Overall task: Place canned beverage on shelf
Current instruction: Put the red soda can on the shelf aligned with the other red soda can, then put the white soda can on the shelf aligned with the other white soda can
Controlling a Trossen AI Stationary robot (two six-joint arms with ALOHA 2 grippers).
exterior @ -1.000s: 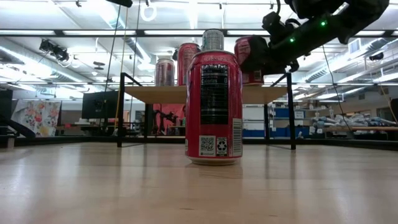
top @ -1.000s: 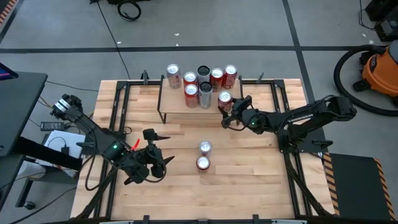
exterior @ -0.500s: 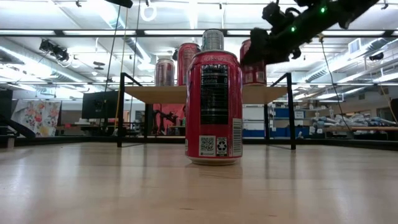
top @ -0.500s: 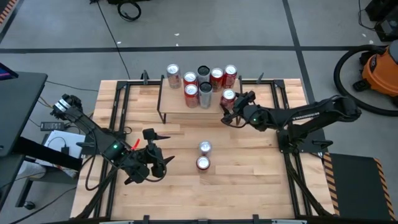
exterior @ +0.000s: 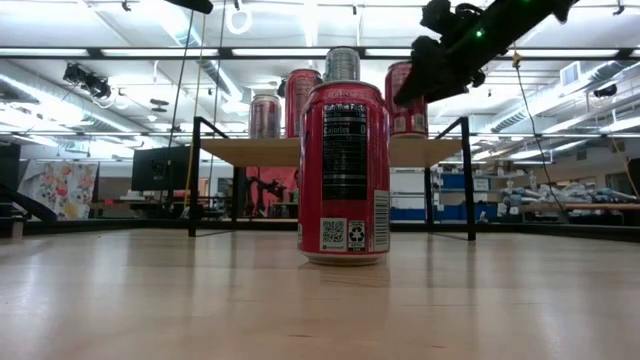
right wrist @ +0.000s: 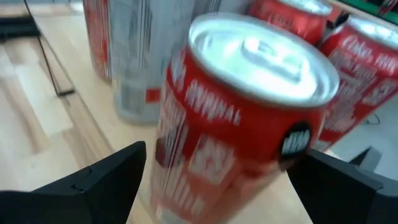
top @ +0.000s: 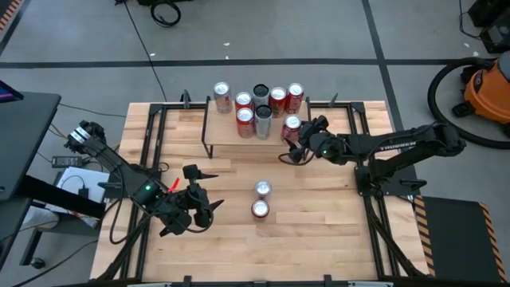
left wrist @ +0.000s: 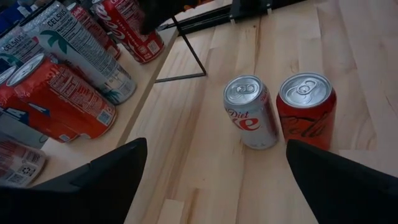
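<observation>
I see the wooden table (top: 319, 239) carrying the shelf (top: 227, 137) along its far edge, a light plank on thin black legs. On the plank I count eight upright cans. Seven stand in a cluster along most of its length; the eighth, a red can (top: 292, 124), stands at the plank's right end, just in front of the cluster.

The right arm reaches in from the table's right side. The right gripper (top: 296, 142) sits at the shelf's right front corner, just beside that red can. Its jaws stand wide, and in the right wrist view the red can (right wrist: 239, 118) stands between the two dark fingers (right wrist: 87, 180), filling the frame. I cannot tell whether the fingers touch it.

The left gripper (top: 201, 194) waits over the table's near left area, its jaws wide with nothing between them.

Two more cans stand on the bare tabletop near the centre: a silver Diet Coke can (left wrist: 251, 112) and a red Coke can (left wrist: 306, 111), just beside each other.
</observation>
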